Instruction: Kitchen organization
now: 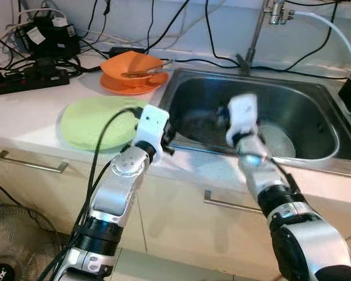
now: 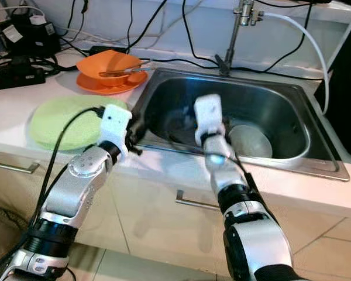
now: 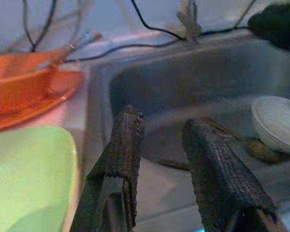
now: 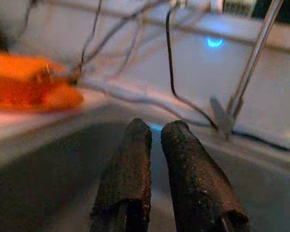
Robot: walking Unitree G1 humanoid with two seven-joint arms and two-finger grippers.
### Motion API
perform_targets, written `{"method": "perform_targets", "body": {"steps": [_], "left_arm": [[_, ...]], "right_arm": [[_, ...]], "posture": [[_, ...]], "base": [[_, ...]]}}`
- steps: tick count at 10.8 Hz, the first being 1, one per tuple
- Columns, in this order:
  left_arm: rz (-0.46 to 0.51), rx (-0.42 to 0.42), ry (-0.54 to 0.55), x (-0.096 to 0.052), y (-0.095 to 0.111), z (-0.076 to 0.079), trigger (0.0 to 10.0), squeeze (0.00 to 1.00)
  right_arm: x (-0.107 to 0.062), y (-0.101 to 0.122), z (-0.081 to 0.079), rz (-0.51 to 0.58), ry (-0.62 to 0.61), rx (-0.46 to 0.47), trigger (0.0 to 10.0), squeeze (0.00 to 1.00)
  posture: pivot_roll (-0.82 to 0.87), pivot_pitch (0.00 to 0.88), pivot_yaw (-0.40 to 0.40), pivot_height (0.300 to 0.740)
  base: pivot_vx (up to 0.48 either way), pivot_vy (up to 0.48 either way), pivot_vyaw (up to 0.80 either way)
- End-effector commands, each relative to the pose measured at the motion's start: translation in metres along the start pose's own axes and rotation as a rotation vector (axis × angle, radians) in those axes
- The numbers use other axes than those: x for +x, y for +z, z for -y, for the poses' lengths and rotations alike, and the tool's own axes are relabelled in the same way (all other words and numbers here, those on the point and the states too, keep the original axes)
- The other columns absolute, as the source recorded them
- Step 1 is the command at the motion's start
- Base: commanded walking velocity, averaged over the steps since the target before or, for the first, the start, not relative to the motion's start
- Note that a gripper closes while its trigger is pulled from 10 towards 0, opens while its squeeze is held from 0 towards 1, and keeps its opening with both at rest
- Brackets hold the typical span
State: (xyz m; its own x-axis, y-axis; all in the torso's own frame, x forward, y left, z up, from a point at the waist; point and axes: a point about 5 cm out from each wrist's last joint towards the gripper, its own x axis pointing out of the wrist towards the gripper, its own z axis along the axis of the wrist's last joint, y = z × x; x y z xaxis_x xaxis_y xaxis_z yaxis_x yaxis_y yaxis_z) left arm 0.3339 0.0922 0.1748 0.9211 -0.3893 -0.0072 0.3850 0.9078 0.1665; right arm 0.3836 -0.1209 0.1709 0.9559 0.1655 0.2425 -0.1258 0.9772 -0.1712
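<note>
- Two grippers reach over the front edge of the steel sink (image 1: 316, 99), which is set into the desk (image 1: 29, 114).
- The left gripper (image 3: 164, 128) is released, fingers apart, empty, at the sink's near-left corner.
- The right gripper (image 4: 157, 133) is clenched, fingers nearly touching, holding nothing.
- A white bowl (image 3: 280, 123) lies in the basin.
- A green plate (image 1: 96, 123) rests just left of the sink, with an orange bowl (image 1: 131, 65) on an orange plate behind it.
</note>
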Motion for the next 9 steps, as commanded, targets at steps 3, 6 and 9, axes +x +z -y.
{"method": "perform_targets", "body": {"steps": [3, 6, 9], "left_arm": [[0.081, 0.043, 0.073, 0.003, 0.002, -0.007, 10.0, 0.0], [0.147, 0.066, 0.102, -0.001, -0.001, -0.009, 10.0, 0.0], [0.15, 0.106, 0.122, -0.011, -0.012, -0.009, 10.0, 0.0]], "right_arm": [[-0.011, 0.016, 0.017, 0.098, -0.041, 0.106, 10.0, 0.0], [-0.046, 0.011, 0.034, 0.126, -0.079, 0.123, 10.0, 0.0], [-0.078, -0.01, 0.001, 0.038, 0.002, 0.212, 10.0, 0.0]], "posture": [[0.17, 0.0, -0.006, 0.74], [0.15, 0.0, 0.005, 0.74], [0.15, 0.0, 0.009, 0.74]], "base": [[0.0, 0.0, 0.0], [0.0, 0.0, 0.0], [0.0, 0.0, 0.0]]}}
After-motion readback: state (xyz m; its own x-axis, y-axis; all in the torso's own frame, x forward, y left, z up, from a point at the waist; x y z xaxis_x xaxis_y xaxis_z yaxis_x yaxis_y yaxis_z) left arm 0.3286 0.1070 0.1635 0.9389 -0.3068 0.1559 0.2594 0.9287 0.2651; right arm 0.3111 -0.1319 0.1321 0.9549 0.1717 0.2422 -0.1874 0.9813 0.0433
